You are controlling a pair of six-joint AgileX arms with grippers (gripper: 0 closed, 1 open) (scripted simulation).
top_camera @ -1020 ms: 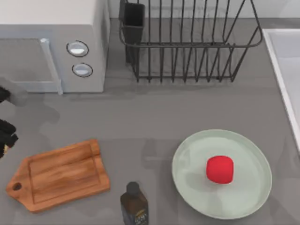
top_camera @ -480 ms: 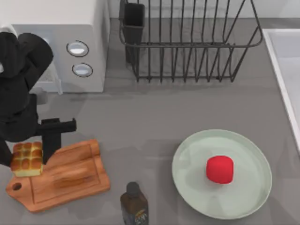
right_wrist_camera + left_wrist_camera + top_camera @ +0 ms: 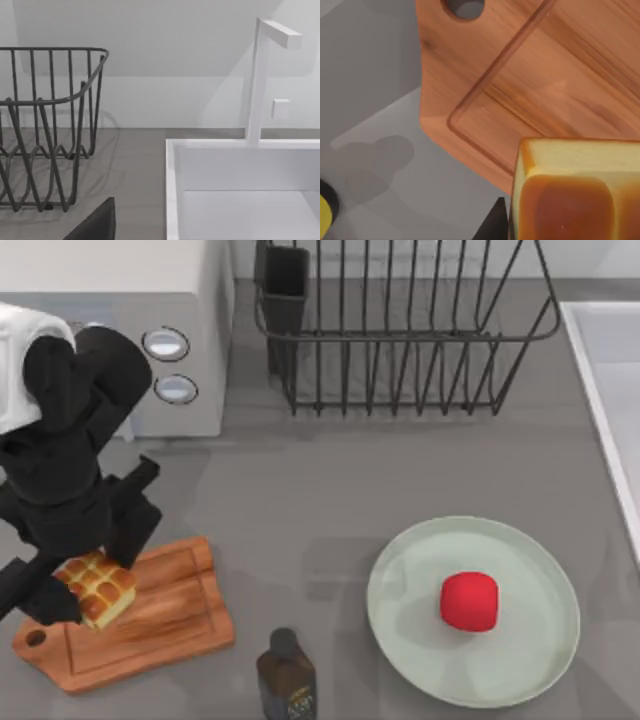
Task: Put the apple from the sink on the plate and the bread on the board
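Bread: was clamped in the left tool, above the board.
Tip: lower it flat before letting go.

Overhead and close left-wrist views share the board; right wrist faces the sink

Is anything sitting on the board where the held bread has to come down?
Nothing visible does. The left gripper holds the bread over the board near its handle end, and the wood below it is bare. The dark bottle stands off the board's right edge, on the counter.
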